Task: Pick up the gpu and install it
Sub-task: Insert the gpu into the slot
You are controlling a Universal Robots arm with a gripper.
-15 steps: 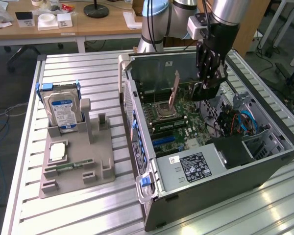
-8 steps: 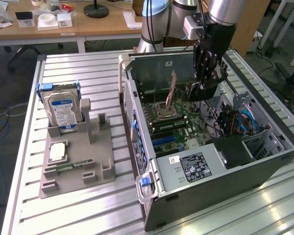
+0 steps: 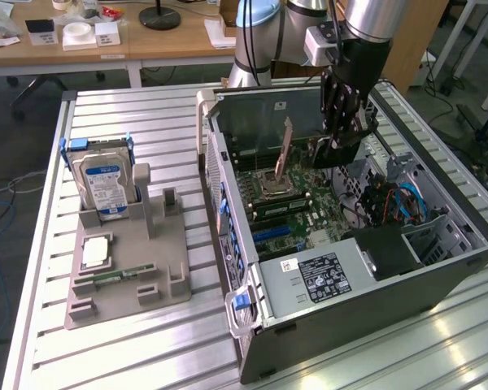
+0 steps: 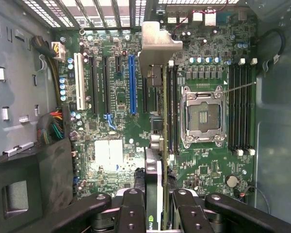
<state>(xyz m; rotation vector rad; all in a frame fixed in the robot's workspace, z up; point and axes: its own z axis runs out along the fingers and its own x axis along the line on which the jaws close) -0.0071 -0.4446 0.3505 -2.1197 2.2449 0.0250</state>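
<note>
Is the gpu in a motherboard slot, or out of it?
Out, it seems: the pincer holds the gpu upright above the motherboard; the blue slot is empty.

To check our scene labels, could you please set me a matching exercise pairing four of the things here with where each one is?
Things:
1. graphics card
2. hard drive
3. memory stick
4. processor socket

Places:
A. lying flat in the grey holder
B. gripped in the tool over the motherboard
C. on the motherboard inside the computer case
D. standing upright in the grey holder

Pairs: 1-B, 2-D, 3-A, 4-C.
</note>
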